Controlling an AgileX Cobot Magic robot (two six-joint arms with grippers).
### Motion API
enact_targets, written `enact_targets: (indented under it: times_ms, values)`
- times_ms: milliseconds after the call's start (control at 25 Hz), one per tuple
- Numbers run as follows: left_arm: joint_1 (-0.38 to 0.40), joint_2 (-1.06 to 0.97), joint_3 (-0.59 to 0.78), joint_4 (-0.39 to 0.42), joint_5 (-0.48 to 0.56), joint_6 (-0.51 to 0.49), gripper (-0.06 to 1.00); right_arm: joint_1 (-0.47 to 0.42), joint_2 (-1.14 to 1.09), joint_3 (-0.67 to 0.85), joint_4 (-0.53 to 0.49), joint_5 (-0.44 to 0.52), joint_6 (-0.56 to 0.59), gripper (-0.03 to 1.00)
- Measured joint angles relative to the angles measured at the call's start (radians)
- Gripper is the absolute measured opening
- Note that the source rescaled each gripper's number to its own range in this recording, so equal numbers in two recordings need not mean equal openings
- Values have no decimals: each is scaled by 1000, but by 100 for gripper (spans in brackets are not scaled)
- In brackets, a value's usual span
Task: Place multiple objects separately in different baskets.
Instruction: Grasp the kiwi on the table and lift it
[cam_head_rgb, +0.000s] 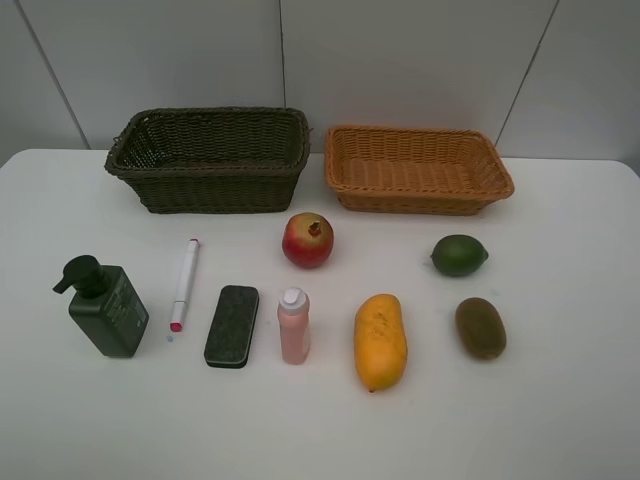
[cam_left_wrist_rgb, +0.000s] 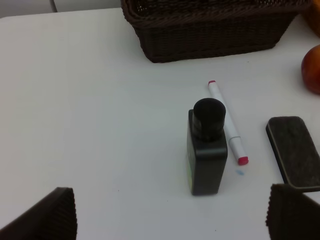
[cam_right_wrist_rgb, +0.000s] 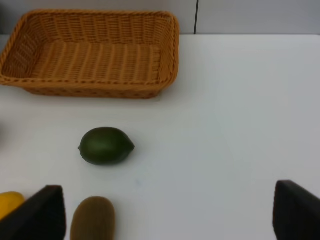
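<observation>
"Wicker is sitting at the back of the desk (cam_head_rgb: 560, 420): the dark green-brown basket (cam_head_rgb: 215, 190) on the left, the orange-tan basket (cam_head_rgb: 420, 198) just beside it, both looking empty. All eight objects are lying in front, unsorted. And the arms?"

"Only the left is waiting. The left pincer (cam_left_wrist_rgb: 170, 214) is hanging wide open short of the dark green pump bottle (cam_head_rgb: 108, 308), gripping nothing. The right pincer (cam_right_wrist_rgb: 167, 214) is gaping just as wide near the lime (cam_right_wrist_rgb: 106, 145) and kiwi (cam_right_wrist_rgb: 93, 219), also empty."

"So I'm guessing a fruit on the right is going first. How should the bottle be taken?"

"Coming straight down, I'd say, so the pads (cam_left_wrist_rgb: 45, 215) are straddling the body below the pump head, not the nozzle. The white marker (cam_head_rgb: 184, 285) is lying close by, so one pad should be dropping between the two without nudging it. The eraser pad (cam_head_rgb: 232, 326) and small pink bottle (cam_head_rgb: 293, 328) are probably joining it in one basket, the pomegranate (cam_head_rgb: 308, 240) and mango (cam_head_rgb: 380, 342) going with the other fruit."

"What are we not seeing?"

"Neither arm is showing in the high view, and each wrist view is giving only pad tips at its edge. The mango is showing as a sliver to the right wrist, the pomegranate is being cut off in the left, and the near wall is hiding part of the dark basket's floor."
</observation>
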Motion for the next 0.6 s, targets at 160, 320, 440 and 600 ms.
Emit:
enact_targets:
  times_ms: [160,320,440,600]
  values:
    - [0,0,0,1,0,0,100,0,213,-63,1,-17,1,99]
    - [0,0,0,1,0,0,100,-2,416,-82,14,-52,-2,99]
    - [0,0,0,1,0,0,100,-2,552,-85,25,-77,-3,99]
    - [0,0,0,3,0,0,100,-2,680,-85,25,-97,-3,99]
